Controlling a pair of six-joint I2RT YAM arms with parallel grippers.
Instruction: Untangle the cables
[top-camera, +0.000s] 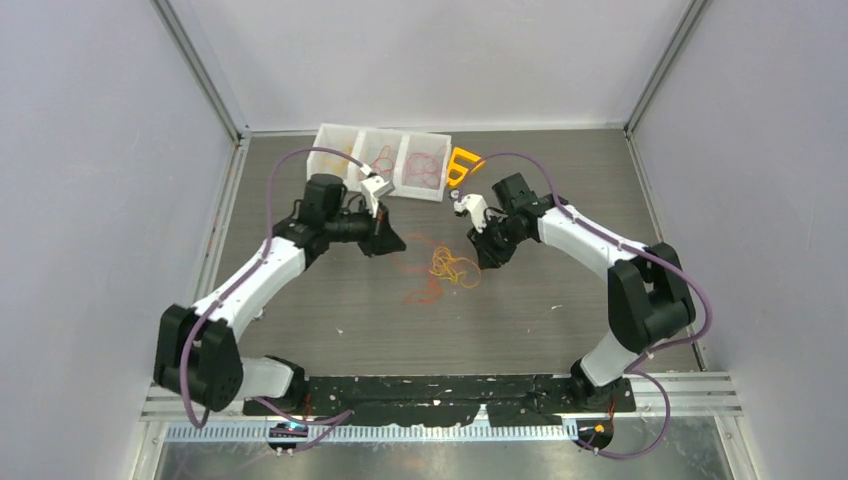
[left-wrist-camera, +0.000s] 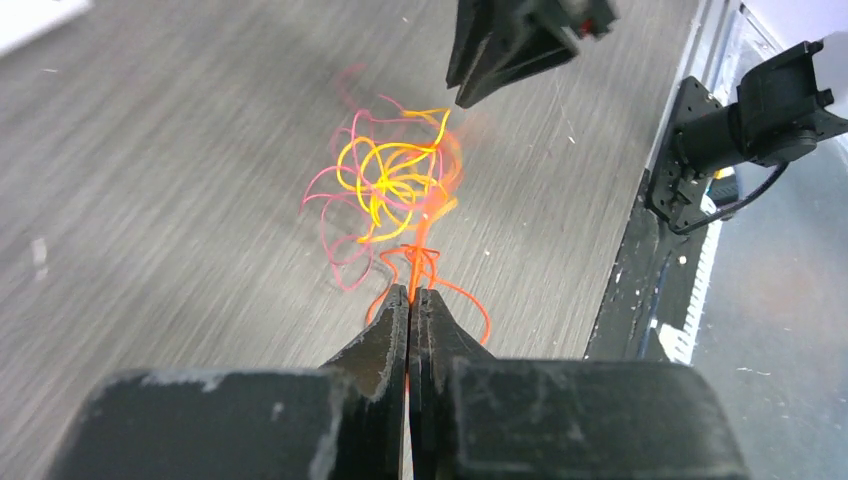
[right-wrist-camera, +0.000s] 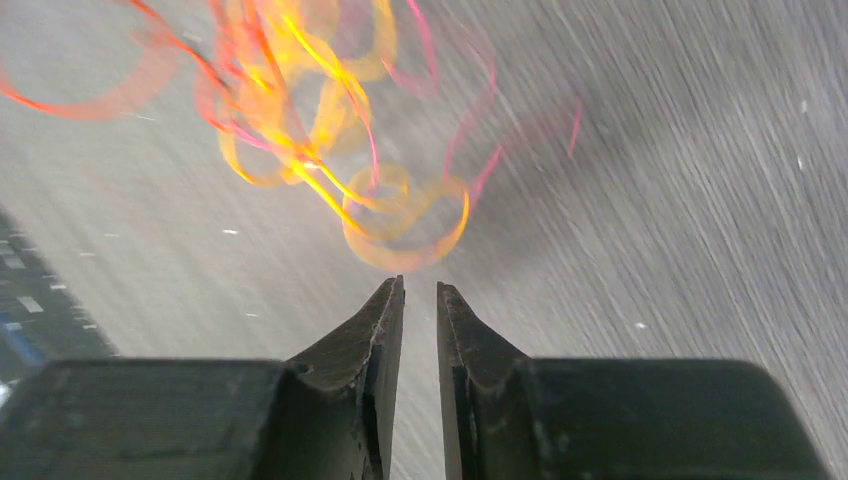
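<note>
The cables (top-camera: 450, 268) are a small clump of thin curly yellow, orange and red strands in the air between the two grippers. In the left wrist view the clump (left-wrist-camera: 393, 180) lies just beyond my left gripper (left-wrist-camera: 411, 292), which is shut on an orange strand running out of the clump. That gripper (top-camera: 388, 243) is to the clump's left. My right gripper (right-wrist-camera: 420, 286) is slightly open and empty, with the blurred clump (right-wrist-camera: 310, 130) just ahead of its tips. It is to the clump's right (top-camera: 490, 256) and also shows in the left wrist view (left-wrist-camera: 500, 55).
A white tray (top-camera: 381, 142) with three compartments stands at the back and holds red strands. A hollow orange-yellow plastic triangle (top-camera: 462, 165) lies next to its right end. Loose red strands (top-camera: 424, 292) trail toward the near side. Grey walls enclose the table.
</note>
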